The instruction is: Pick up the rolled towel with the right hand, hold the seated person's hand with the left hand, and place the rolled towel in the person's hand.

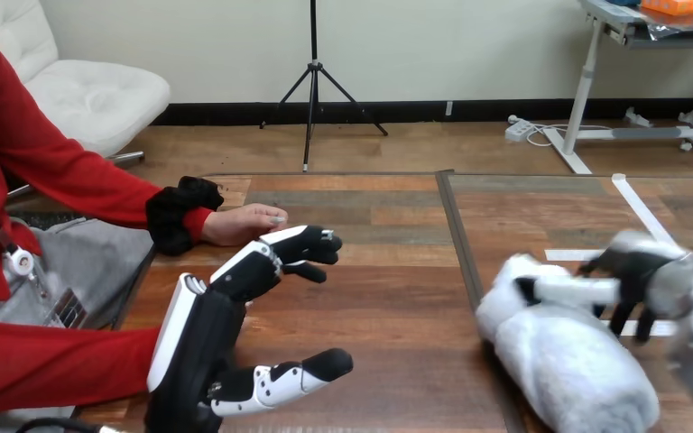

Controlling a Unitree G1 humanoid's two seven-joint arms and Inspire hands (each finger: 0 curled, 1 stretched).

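- At the table's right side, toward the near edge, the rolled towel [568, 361] lies on the wood. It is a pale, fluffy roll set slantwise, one end toward the table's middle and the other toward the near right corner.
- The right hand [636, 271] comes in from the right over the towel's far end and meets its top. Its shape is hard to make out, so I cannot tell whether it grips the roll or merely rests on it.
- The left hand [235, 298] is raised above the table [388, 298] on the left side, its white back turned to the left and its palm facing right.
- Its fingers [302, 244] reach forward, loosely bent and holding nothing. The thumb [302, 374] juts out low and well apart from them, so the hand stands spread.
- Beyond those fingers the person's hand [245, 223] rests at the table's far left edge, loosely curled and empty.
- The left hand's fingertips are well above the table, clear of the person's hand, not wrapped round it.
- A black cuff [176, 215] sits at that wrist, and a red sleeve [72, 171] runs back to the left edge.
- A second red sleeve [45, 365] lies along the lower left, passing behind the robot's left forearm.
- The towel and the person's hand are well apart, with bare table between them.
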